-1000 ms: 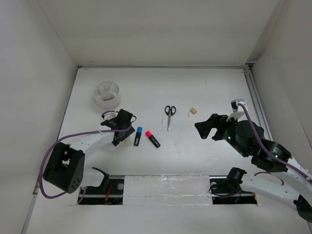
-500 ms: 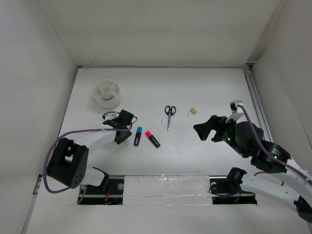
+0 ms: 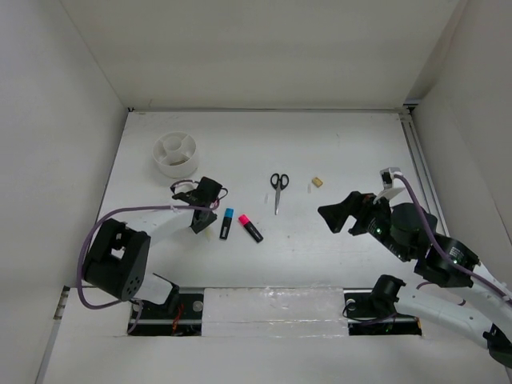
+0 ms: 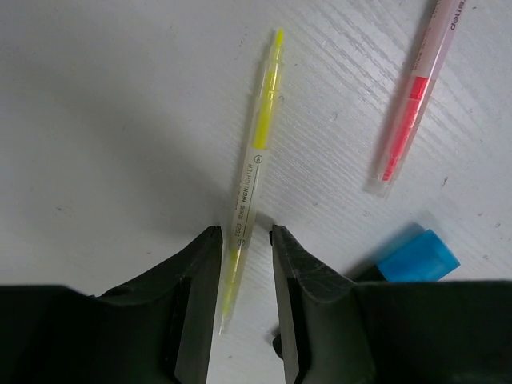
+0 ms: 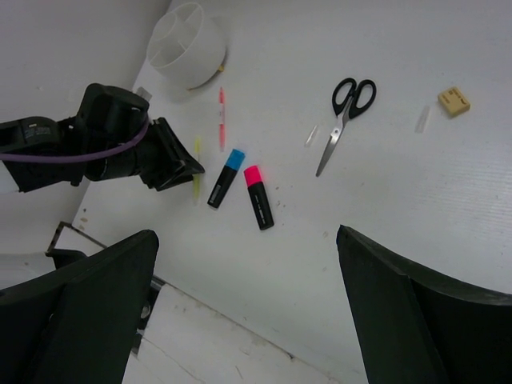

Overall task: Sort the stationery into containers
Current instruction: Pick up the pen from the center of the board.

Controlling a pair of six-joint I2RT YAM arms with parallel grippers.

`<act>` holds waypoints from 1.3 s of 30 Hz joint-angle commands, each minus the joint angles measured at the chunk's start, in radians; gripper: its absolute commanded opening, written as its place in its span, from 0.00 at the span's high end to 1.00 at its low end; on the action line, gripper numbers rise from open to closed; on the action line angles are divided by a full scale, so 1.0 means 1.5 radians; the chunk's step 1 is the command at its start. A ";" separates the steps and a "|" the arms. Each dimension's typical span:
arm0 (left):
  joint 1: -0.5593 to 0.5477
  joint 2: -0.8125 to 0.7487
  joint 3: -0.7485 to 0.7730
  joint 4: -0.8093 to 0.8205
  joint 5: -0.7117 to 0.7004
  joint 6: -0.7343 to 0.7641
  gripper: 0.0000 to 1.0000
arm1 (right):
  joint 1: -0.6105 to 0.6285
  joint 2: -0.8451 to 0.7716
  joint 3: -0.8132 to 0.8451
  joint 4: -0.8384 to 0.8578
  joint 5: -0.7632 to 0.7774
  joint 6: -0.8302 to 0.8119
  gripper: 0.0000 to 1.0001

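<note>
Presently the white bowl (image 3: 164, 166) stands far left on the surface (image 3: 336, 144). Left fingers (image 4: 200, 296) straddle the yellow pen (image 4: 258, 152), narrowly parted, slim gaps either side; pen lies flat near the bowl. Right fingers (image 5: 72, 312) spread wide, empty.

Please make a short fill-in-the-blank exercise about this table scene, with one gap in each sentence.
The left gripper has its fingers on both sides of the thin ____ pen.
Next to the blue-capped highlighter lies one with a ____ cap.
The right gripper is wide ____ and holds nothing.
Missing words: yellow; pink; open.
</note>
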 commanded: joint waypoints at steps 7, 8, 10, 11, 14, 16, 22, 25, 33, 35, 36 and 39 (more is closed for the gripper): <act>0.000 0.103 0.007 -0.113 0.075 0.018 0.78 | 0.003 -0.009 0.024 0.052 -0.028 0.001 0.00; 0.000 0.111 0.007 -0.119 0.075 0.024 0.80 | 0.003 -0.015 0.024 0.052 -0.028 0.001 0.00; 0.000 0.134 0.021 -0.135 0.075 0.024 0.82 | 0.003 -0.022 0.031 0.052 -0.028 -0.006 0.00; 0.000 0.141 0.031 -0.143 0.075 0.024 0.87 | 0.003 -0.022 0.031 0.052 -0.028 -0.006 0.00; 0.000 0.163 0.040 -0.149 0.081 0.042 1.00 | 0.003 -0.034 0.038 0.045 -0.022 -0.013 0.00; 0.000 0.163 0.047 -0.149 0.081 0.042 1.00 | 0.003 -0.040 0.044 0.038 -0.015 -0.020 0.00; 0.000 0.111 0.026 -0.149 0.074 0.036 1.00 | 0.003 -0.030 0.020 0.045 0.027 -0.033 0.00; 0.000 0.036 0.026 -0.149 0.080 0.036 1.00 | 0.003 0.023 0.012 0.061 0.048 -0.027 0.00; -0.055 -0.153 0.085 -0.211 0.062 0.052 1.00 | -0.106 0.256 -0.001 0.172 -0.068 -0.027 0.00; -0.081 -0.187 0.124 -0.236 0.044 0.052 1.00 | -0.123 0.305 -0.001 0.213 -0.085 -0.027 0.00; -0.098 -0.210 0.155 -0.244 0.044 0.076 1.00 | -0.123 0.358 0.010 0.230 -0.093 -0.027 0.00; -0.098 -0.238 0.204 -0.244 0.056 0.156 1.00 | -0.104 0.443 0.052 0.230 -0.062 -0.014 0.00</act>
